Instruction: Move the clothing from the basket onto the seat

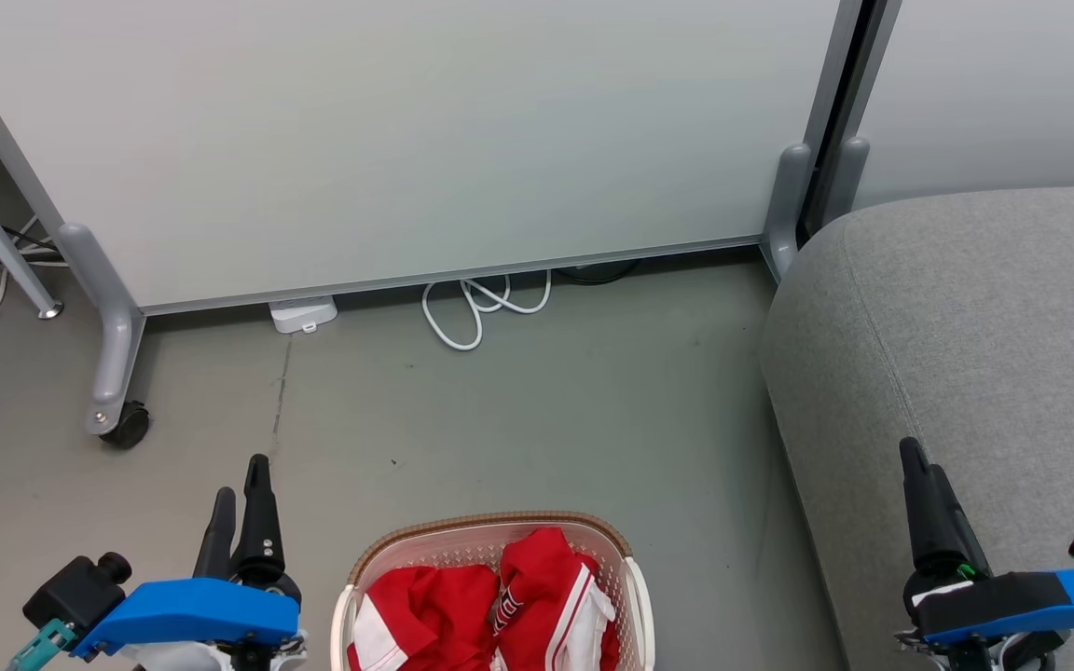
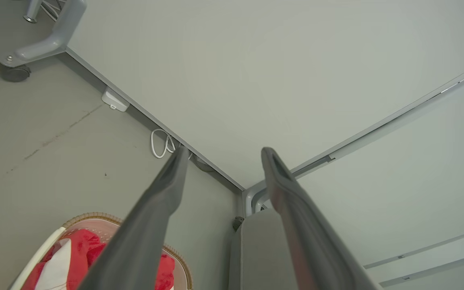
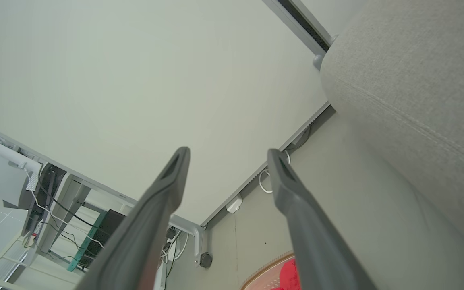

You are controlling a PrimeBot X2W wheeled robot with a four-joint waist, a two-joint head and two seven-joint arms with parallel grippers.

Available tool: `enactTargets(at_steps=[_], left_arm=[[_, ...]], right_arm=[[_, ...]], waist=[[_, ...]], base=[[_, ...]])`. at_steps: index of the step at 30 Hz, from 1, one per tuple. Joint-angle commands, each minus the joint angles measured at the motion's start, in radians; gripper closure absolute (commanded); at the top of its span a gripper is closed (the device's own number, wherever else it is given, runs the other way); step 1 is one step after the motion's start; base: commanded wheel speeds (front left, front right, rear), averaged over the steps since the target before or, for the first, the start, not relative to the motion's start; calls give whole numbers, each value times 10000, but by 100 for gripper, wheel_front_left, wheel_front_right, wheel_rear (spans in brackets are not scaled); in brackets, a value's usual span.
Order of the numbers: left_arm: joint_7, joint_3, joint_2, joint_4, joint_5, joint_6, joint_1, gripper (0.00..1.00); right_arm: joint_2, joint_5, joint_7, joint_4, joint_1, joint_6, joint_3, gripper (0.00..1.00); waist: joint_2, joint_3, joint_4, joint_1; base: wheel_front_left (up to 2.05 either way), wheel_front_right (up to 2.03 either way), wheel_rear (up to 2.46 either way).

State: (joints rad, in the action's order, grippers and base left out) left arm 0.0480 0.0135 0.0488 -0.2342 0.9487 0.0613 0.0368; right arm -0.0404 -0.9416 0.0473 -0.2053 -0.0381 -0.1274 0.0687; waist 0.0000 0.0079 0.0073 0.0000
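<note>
Holding nothing on either side; clothing (image 1: 425,606) heaped in basket (image 1: 490,517).
Left gripper (image 1: 240,489) left of basket, fingers spread, empty. Right gripper (image 1: 921,461) likewise spread, at near edge of seat (image 1: 994,308). Basket on floor (image 1: 537,419) between them, near seat, not touching.

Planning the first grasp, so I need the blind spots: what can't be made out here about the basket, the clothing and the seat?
Basket: near half cut off by the head view's bottom edge; the left gripper covers part in its wrist view.
Clothing: lettering too small and folded to read in the head view; lower layers hidden by the top folds.
Seat: extent cut off by the head view's right edge.
</note>
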Motion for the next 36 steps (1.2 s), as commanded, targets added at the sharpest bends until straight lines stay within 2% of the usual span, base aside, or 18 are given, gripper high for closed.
enactTargets(at_steps=[1, 16, 36], left_arm=[[115, 76, 96, 166, -413, -30, 197, 0], [604, 642, 255, 320, -2774, -283, 241, 0], [1154, 1194, 417, 399, -4986, -448, 289, 0]], right_arm=[[-68, 462, 121, 213, -61, -23, -32, 0], [-84, 3301, 611, 364, 31, -28, -160, 0], [-103, 5918, 1169, 265, 101, -31, -236, 0]], waist=[[0, 0, 6, 0], [0, 13, 69, 0], [0, 26, 128, 0]], base=[[0, 0, 0], [0, 0, 0], [0, 0, 0]])
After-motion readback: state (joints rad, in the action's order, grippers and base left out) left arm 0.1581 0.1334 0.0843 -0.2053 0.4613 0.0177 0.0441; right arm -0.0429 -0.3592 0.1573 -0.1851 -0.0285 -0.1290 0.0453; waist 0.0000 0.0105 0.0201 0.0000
